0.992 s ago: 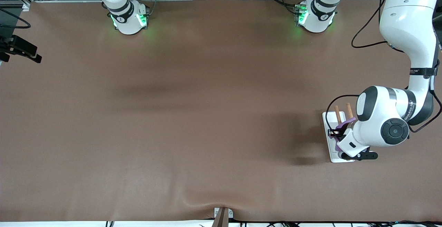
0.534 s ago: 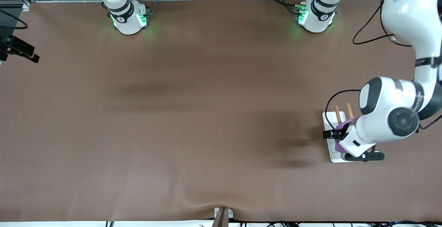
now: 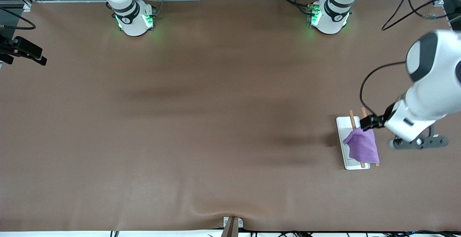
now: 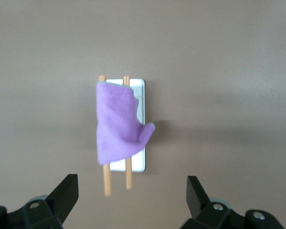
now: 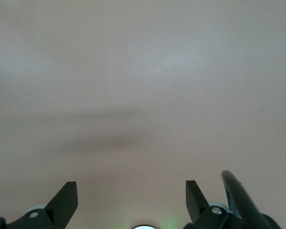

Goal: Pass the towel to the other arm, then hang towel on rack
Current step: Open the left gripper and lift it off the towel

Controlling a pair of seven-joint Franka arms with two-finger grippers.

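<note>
The lilac towel hangs draped over the two wooden rods of the rack, near the left arm's end of the table. One corner droops over the white base. My left gripper is open and empty, up in the air over the rack's end nearer the robots' bases. In the left wrist view the towel and the rack lie well below my open left gripper. My right gripper is open and empty over bare table, and that arm waits.
The brown table cover has a wrinkle near a small bracket at the front edge. My black right gripper juts in at the right arm's end. The arm bases glow green.
My left gripper has let go of the towel, risen and drawn back from the rack. The towel now hangs in full view on the rods. The right arm stays put.
</note>
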